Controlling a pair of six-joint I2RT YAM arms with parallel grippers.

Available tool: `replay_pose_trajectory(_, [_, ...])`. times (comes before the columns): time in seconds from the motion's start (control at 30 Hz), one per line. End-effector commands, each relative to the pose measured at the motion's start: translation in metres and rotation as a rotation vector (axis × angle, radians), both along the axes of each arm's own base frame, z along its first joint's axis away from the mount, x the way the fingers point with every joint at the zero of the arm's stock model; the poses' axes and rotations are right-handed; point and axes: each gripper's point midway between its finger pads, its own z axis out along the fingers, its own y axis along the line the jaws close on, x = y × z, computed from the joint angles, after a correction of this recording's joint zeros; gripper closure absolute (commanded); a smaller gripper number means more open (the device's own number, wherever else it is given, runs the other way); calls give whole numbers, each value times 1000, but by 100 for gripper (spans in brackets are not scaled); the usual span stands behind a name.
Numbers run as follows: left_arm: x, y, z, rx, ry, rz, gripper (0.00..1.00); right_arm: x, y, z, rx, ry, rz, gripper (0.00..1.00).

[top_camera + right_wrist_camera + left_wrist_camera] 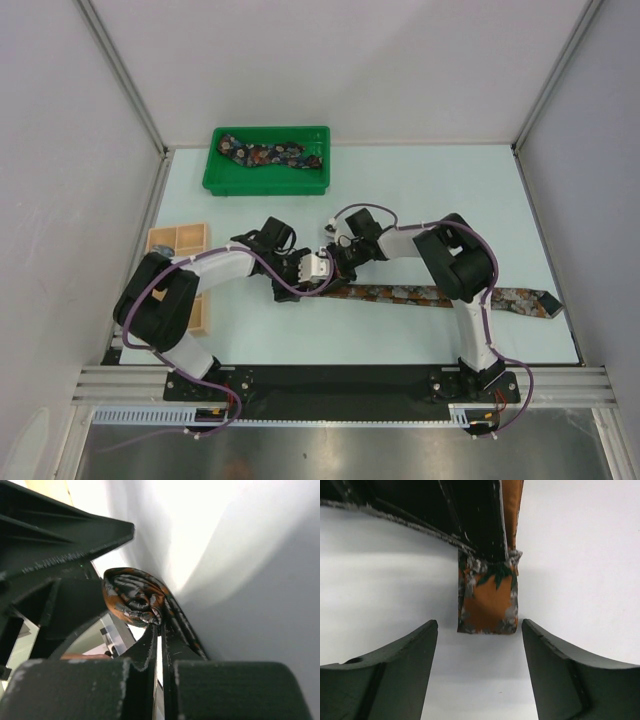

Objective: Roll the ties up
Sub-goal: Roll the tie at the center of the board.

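Note:
The rust-brown tie (400,293) lies flat across the table, wide end at the right (525,302). Its narrow left end is curled into a small roll (131,597). My right gripper (161,625) is shut on that roll, low over the table (335,262). My left gripper (479,627) is open and empty, facing the right one (305,270). The tie's folded end (487,602) lies just beyond its fingertips, untouched. A dark navy floral tie (275,155) lies in the green tray (215,180). A rolled grey-blue tie is in the wooden box.
The green tray stands at the back left of centre. A tan wooden compartment box (180,238) sits at the left, partly under the left arm. White walls close the back and both sides.

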Motion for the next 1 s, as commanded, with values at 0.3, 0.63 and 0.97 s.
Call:
replay_pose_trajectory(0.3, [0, -28, 20, -111, 2, -45, 32, 2, -17, -35, -147, -31, 12, 100])
replay_pose_trajectory(0.63, [-5, -61, 51, -186, 34, -62, 61, 4, -15, -37, -145, -33, 8, 100])
replay_pose_trajectory(0.97, [-5, -78, 21, -44, 80, -74, 62, 2, -11, -27, -80, -14, 2, 100])
